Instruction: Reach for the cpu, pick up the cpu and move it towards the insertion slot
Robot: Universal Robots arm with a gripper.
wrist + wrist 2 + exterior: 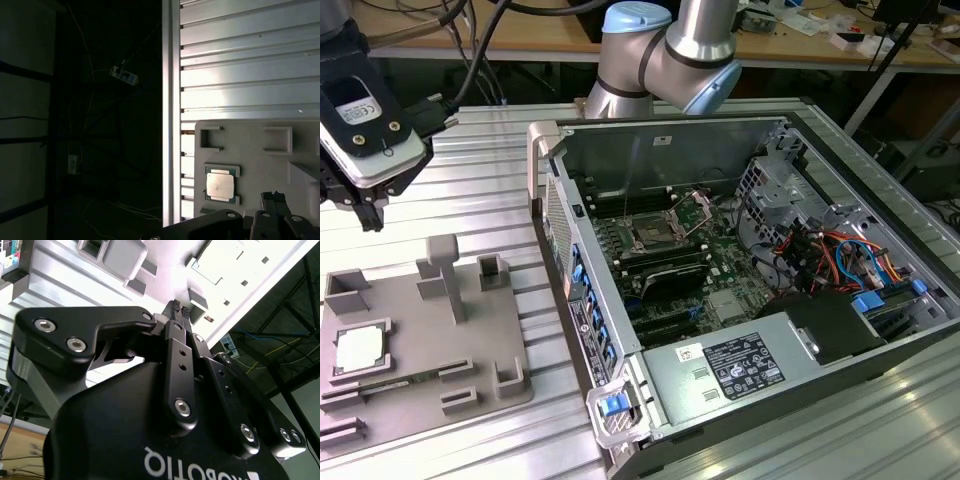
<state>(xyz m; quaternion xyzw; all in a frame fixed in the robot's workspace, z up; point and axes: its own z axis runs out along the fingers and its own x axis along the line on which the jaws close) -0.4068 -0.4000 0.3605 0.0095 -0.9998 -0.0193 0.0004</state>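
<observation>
Exterior view puts the pincer [367, 212] empty, jaws drawn together, high above the cpu [360, 348] lying in its gray holder [430, 340] on the worktop [470, 150]: reaching stage, I judge, calling for opened jaws squared over the chip.

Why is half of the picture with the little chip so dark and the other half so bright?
In the first wrist view, the dark half looks past the edge of the table into an unlit space, while its ribbed metal catches the light and the cpu shows plainly; in the second wrist view, the background behind the black end effector is washed out white.
</observation>
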